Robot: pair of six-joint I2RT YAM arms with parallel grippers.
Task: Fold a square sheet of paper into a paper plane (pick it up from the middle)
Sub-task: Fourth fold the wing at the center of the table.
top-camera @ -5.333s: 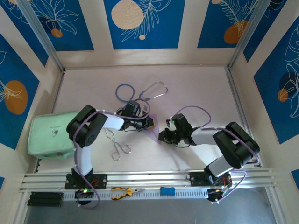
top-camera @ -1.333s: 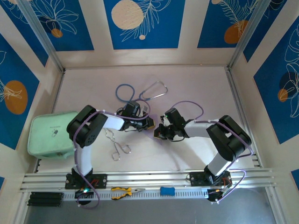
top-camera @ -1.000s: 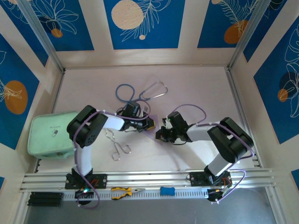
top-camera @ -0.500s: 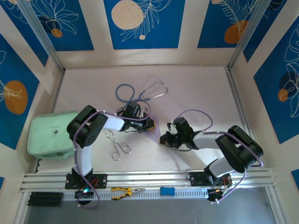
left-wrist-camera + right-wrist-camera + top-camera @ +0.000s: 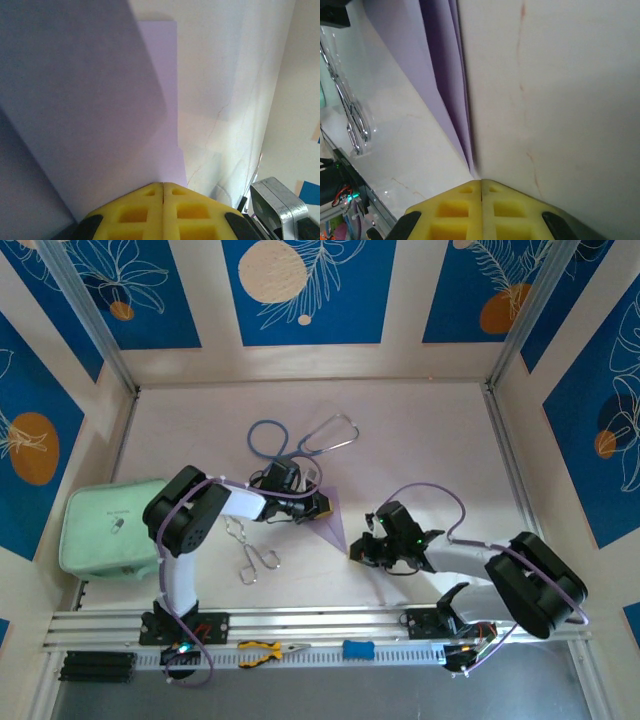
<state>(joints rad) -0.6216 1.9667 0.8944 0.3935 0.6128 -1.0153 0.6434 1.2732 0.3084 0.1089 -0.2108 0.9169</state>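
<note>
Arms: two, the left arm (image 5: 188, 512) and the right arm (image 5: 525, 585).
Grippers: two, the left gripper (image 5: 322, 505) and the right gripper (image 5: 357, 548).
Fingers: two yellow fingers on each gripper, four altogether, seen from the left wrist (image 5: 132, 212) and from the right wrist (image 5: 452, 215).
Sheet of paper: one, pale lilac and folded (image 5: 332, 525).
Stethoscope: one (image 5: 290, 448).
Forceps: one metal pair (image 5: 243, 543).
Pouch: one, mint green (image 5: 105, 530).
Pliers: one pair with yellow handles (image 5: 262, 649).
Blue-handled tool: one (image 5: 358, 649).
Bench: one (image 5: 420, 440).
Blue panels on the back wall: three (image 5: 305, 320).
</note>
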